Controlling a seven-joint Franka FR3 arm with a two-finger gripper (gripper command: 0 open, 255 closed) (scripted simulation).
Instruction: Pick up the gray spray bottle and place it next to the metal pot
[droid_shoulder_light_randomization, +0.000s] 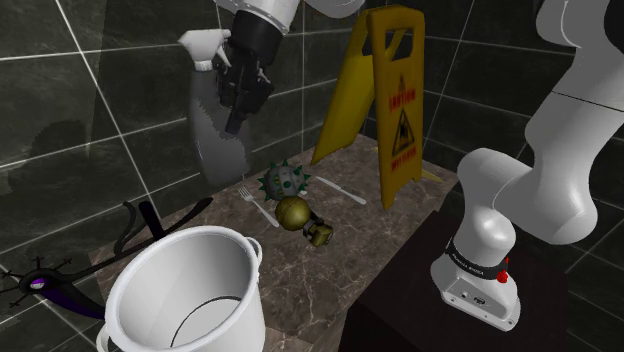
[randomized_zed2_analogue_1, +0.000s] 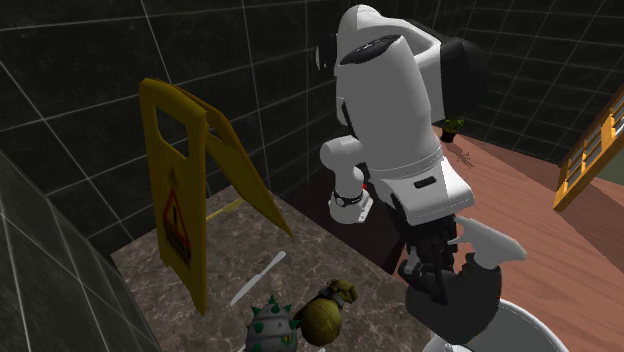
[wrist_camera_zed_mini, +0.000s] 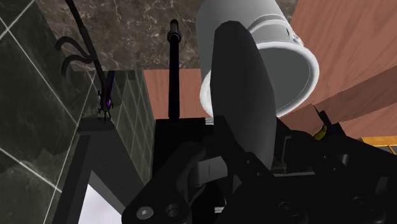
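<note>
Bottle (droid_shoulder_light_randomization: 212, 150) hangs clasped in gripper (droid_shoulder_light_randomization: 238, 112), high over the table (droid_shoulder_light_randomization: 350, 265), behind the pot (droid_shoulder_light_randomization: 240, 315). We lower it upright onto bare table just beside the pot, clear of rim and fork (droid_shoulder_light_randomization: 258, 207), then release.

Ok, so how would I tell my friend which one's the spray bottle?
Find the brown marble counter by the dark tiled wall and follow the white arm to its black gripper. The spray bottle is clamped in it, in the air above the counter. It is grey with a white trigger top, and unlike the forks, toys and white pot, it rests on nothing.
</note>
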